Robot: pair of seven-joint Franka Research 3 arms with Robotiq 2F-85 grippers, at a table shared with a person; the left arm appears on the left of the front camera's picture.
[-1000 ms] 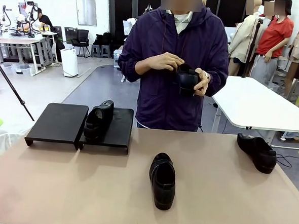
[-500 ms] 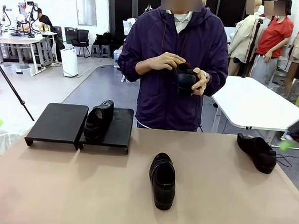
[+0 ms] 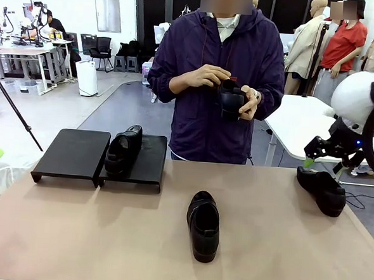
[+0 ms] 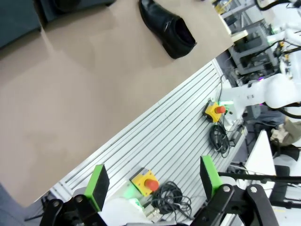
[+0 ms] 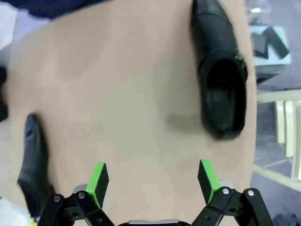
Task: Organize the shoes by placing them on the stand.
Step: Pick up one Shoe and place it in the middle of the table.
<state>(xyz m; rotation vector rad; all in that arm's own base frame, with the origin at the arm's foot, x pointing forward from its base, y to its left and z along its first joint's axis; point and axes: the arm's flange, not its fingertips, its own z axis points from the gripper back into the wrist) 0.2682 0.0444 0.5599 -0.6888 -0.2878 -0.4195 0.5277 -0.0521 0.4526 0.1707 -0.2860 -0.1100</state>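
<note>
One black shoe (image 3: 124,150) rests on the right panel of the black stand (image 3: 72,153). A second shoe (image 3: 203,225) lies mid-table, also seen as the shoe (image 4: 168,28) and the shoe (image 5: 35,165). A third shoe (image 3: 322,189) lies at the table's right edge, opening up in the right wrist view (image 5: 220,89). The person across the table holds a fourth shoe (image 3: 233,98) in both hands at chest height. My right gripper (image 3: 313,159) hangs open just above the right-edge shoe, ahead of its open green pads (image 5: 97,181). My left gripper (image 4: 153,181) is open over the table's near edge, holding nothing.
The stand's left panel is bare, and part of the stand (image 4: 19,19) shows dark at the top left of the left wrist view. Below the table's near edge lies a slotted aluminium base with two red stop buttons (image 4: 215,111) and cables. A white table (image 3: 321,129) stands behind, to the right.
My right arm has swung in from the right side and now hovers above the right-edge shoe. The shoes on the table and stand have not moved; the person still holds theirs.
</note>
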